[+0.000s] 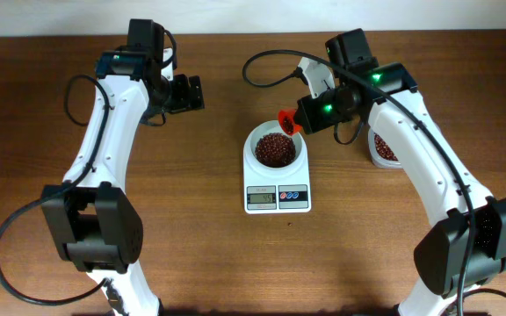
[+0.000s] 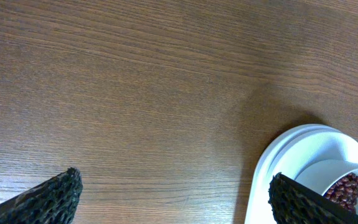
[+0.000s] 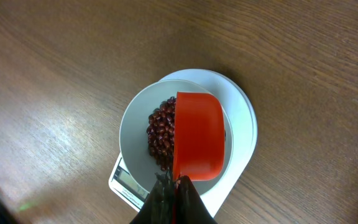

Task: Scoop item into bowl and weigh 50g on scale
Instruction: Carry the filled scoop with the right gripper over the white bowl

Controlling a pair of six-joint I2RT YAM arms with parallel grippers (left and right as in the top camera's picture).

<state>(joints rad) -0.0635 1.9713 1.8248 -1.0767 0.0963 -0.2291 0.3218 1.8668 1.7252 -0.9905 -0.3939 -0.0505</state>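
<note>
The white bowl (image 1: pixel 276 147) stands on the white scale (image 1: pixel 277 198) and holds a heap of dark reddish-brown beans (image 1: pixel 275 150). My right gripper (image 1: pixel 301 120) is shut on the handle of the orange-red scoop (image 1: pixel 288 121), held tipped over the bowl's far right rim. In the right wrist view the scoop (image 3: pixel 197 135) hangs tilted over the beans (image 3: pixel 161 134) in the bowl (image 3: pixel 132 134) on the scale (image 3: pixel 241 134), with my fingers (image 3: pixel 174 186) clamped on its handle. My left gripper (image 1: pixel 196 92) is open and empty above the bare table left of the scale (image 2: pixel 272 168).
A white container (image 1: pixel 383 149) with more beans stands right of the scale, partly hidden under my right arm. The scale's grey display (image 1: pixel 261 197) and two round buttons (image 1: pixel 292 194) face the front edge.
</note>
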